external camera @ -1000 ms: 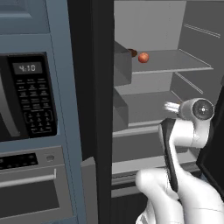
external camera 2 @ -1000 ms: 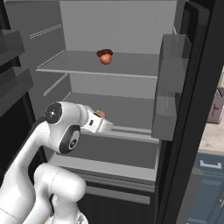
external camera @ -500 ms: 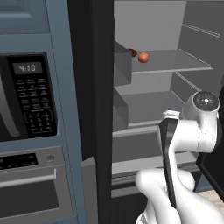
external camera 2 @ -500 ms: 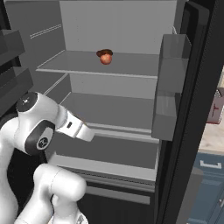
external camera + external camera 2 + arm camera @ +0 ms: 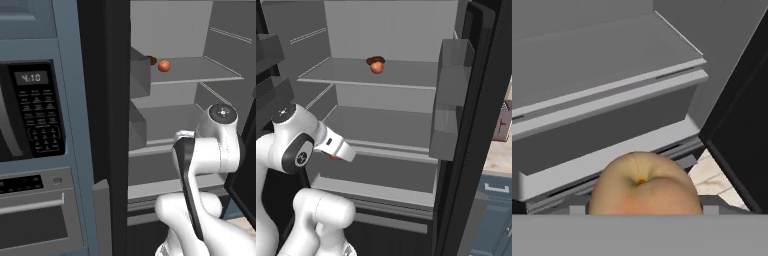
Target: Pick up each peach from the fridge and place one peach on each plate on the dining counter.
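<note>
**Arm folded low, hand closed on a peach**

Your arm rises from the base and bends sharply at a raised elbow joint, so the forearm doubles back and slants downward. In the right base view the white wrist segment points down and to the right, ending at the gripper (image 5: 336,156), where a sliver of red shows just under the hand. In the hand view your gripper has a peach (image 5: 644,185) held close against the camera, stem dimple facing the lens. The fingertips themselves show on either side of the fruit. The hand looks out level, tilted slightly downward.
</note>
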Controlling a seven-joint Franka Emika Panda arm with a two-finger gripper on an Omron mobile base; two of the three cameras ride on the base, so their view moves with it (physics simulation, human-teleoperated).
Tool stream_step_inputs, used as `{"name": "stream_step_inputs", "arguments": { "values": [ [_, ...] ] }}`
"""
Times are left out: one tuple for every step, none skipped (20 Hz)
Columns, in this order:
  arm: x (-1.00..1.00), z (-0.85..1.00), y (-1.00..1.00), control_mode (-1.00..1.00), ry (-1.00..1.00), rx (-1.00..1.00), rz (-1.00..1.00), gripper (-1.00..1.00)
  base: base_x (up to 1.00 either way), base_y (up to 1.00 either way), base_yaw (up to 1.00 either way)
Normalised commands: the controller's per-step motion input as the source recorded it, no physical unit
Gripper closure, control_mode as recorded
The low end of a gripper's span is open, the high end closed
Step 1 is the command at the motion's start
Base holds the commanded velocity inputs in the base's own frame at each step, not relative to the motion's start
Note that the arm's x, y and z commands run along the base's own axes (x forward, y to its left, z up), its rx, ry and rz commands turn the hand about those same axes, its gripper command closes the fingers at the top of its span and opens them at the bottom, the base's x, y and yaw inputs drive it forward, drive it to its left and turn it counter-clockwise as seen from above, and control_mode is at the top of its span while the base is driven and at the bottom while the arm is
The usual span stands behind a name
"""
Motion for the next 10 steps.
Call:
{"name": "stream_step_inputs", "arguments": {
  "values": [
    [0.03, -0.24, 0.22, -1.0, 0.0, 0.0, 0.09, 1.0, 0.0, 0.0, 0.0],
    [0.0, -0.2, 0.21, -1.0, 0.0, 0.0, 0.09, 1.0, 0.0, 0.0, 0.0],
    [0.0, -0.16, 0.32, -1.0, 0.0, 0.0, 0.08, 1.0, 0.0, 0.0, 0.0],
    [0.0, -0.15, 0.36, -1.0, 0.0, 0.0, 0.06, 1.0, 0.0, 0.0, 0.0],
    [0.0, -0.11, 0.34, -1.0, 0.0, 0.0, 0.06, 1.0, 0.0, 0.0, 0.0],
    [0.0, -0.09, 0.27, -1.0, 0.0, 0.0, 0.06, 1.0, 0.0, 0.0, 0.0],
    [0.0, -0.09, 0.27, -1.0, 0.0, 0.0, 0.06, 1.0, 0.0, 0.0, 0.0],
    [0.0, -0.09, 0.19, -1.0, 0.0, 0.0, 0.06, 1.0, 0.0, 0.0, 0.0],
    [0.0, -0.07, 0.11, -1.0, 0.0, 0.0, 0.07, 1.0, 0.0, 0.0, 0.0],
    [0.0, -0.11, 0.01, -1.0, 0.0, 0.0, 0.09, 1.0, 0.0, 0.0, 0.0]
  ]
}}
